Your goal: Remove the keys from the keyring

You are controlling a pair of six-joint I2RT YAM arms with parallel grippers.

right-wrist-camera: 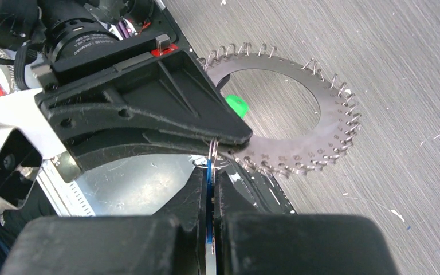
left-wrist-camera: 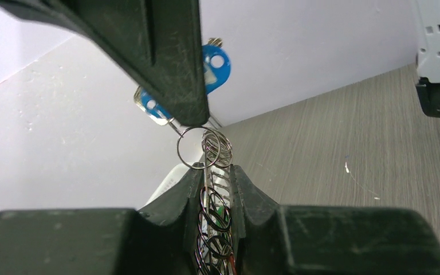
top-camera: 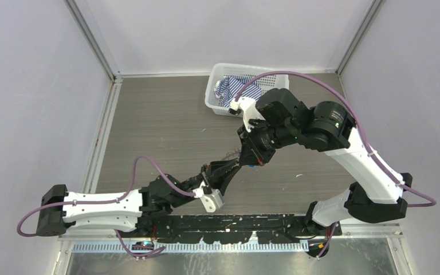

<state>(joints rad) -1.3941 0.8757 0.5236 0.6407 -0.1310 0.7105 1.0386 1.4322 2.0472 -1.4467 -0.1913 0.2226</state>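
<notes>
The keyring (right-wrist-camera: 326, 123) is held up over the table (right-wrist-camera: 389, 51), near the middle, where the two arms meet. The left gripper (right-wrist-camera: 235, 139) is clamped on its near edge. The right gripper (right-wrist-camera: 210, 176) is squeezed tight on the blue key (right-wrist-camera: 209, 197).

In the right wrist view the keyring shows its flat face. It is a wide ring with a big hole and little wire loops all round the rim. It reaches out from the left gripper toward the right of the picture. The blue key is seen thin, edge on. Its long side runs straight up between the fingers to the rim of the keyring. A green bit (right-wrist-camera: 236, 105) peeps out in the hole.

In the left wrist view the keyring is seen edge on, as a thin line of loops that goes straight away between the fingers. Here the blue key shows its flat head with a round hole. It tilts from low left to high right. A small ring (left-wrist-camera: 179, 150) sits between the key and the keyring loops. The right wrist view barely shows it.

The top view shows both arms, and a basket (top-camera: 213, 98) with a striped cloth (top-camera: 235, 87) at the back. The keyring looks tiny there.
</notes>
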